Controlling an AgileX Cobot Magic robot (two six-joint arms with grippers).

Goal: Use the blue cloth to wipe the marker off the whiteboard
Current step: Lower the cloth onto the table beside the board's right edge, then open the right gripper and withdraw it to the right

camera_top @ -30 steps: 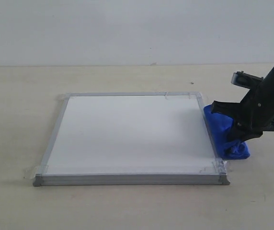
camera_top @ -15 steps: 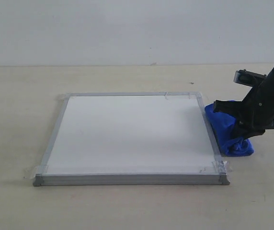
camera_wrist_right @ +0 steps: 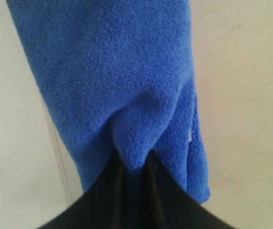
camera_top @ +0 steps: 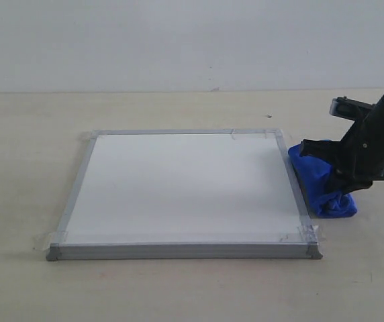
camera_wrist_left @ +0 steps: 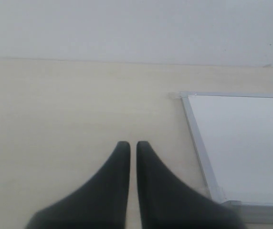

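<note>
Rectangular white whiteboard with a thin silver-grey frame (camera_top: 182, 188) lies flat on the beige table (camera_top: 31, 282), its face plain white. Bright blue microfibre cloth (camera_top: 311, 173) is bunched on the table against the board's right frame. Black right gripper (camera_wrist_right: 132, 167) is clamped on a fold of it, tips buried in fabric, arm cut off at the picture edge. Black left gripper (camera_wrist_left: 132, 145) is over bare table left of the board, fingers almost touching, empty.

**Looking like a robot lab bench**

A plain white wall (camera_top: 178, 40) is backing a pale cream tabletop (camera_top: 24, 168), and a whiteboard (camera_top: 185, 188) is lying flat on it with clear tape (camera_top: 305, 233) sticking at its corners, suggesting a staged test setup.
</note>
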